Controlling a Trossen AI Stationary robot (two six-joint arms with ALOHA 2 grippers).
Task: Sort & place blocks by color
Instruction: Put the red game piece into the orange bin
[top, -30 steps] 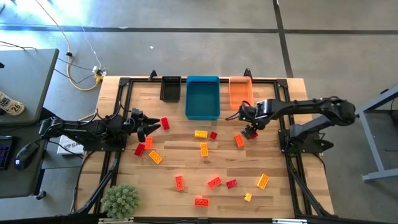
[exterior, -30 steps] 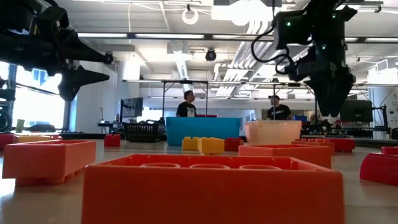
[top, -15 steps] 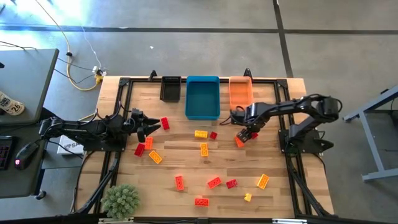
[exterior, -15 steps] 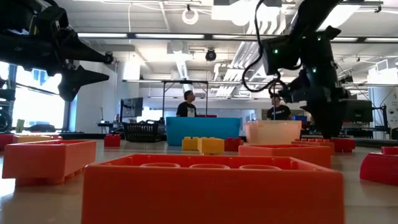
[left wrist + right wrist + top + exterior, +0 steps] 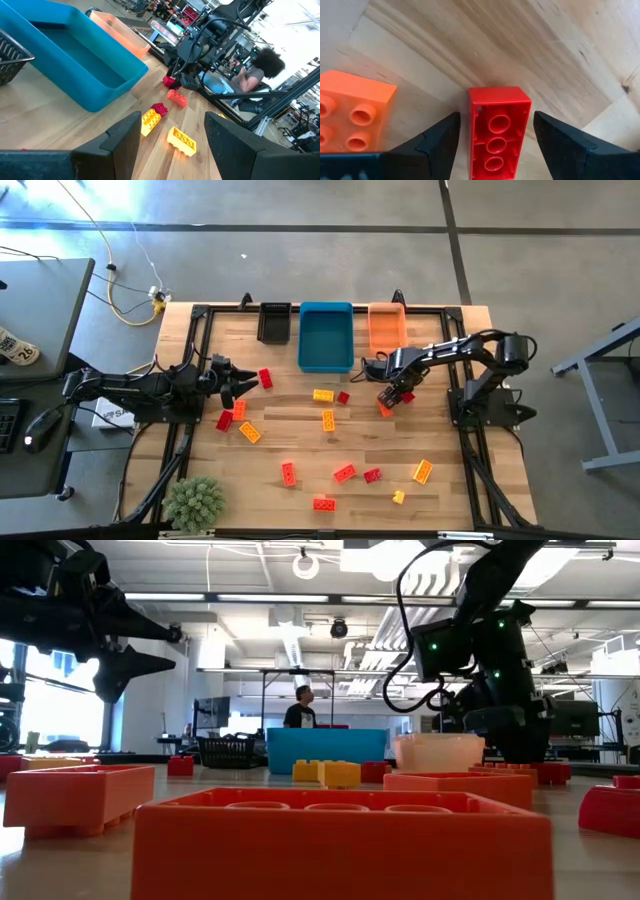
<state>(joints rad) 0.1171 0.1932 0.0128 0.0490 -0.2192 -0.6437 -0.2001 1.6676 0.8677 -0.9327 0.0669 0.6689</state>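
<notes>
Right pincer (image 5: pixel 495 145) lowered, spread open astride one red block (image 5: pixel 498 131); one orange block (image 5: pixel 351 112) beside.

From the high view I am losing the right gripper (image 5: pixel 398 394) against the red brick (image 5: pixel 406 396) and orange brick (image 5: pixel 385 407); its fingers are too small to read there. In the right wrist view the red brick (image 5: pixel 498 133) is running off the frame's edge, and so is the orange brick (image 5: pixel 350 117). In the low view a big orange brick (image 5: pixel 340 845) is blocking most of the table.
</notes>
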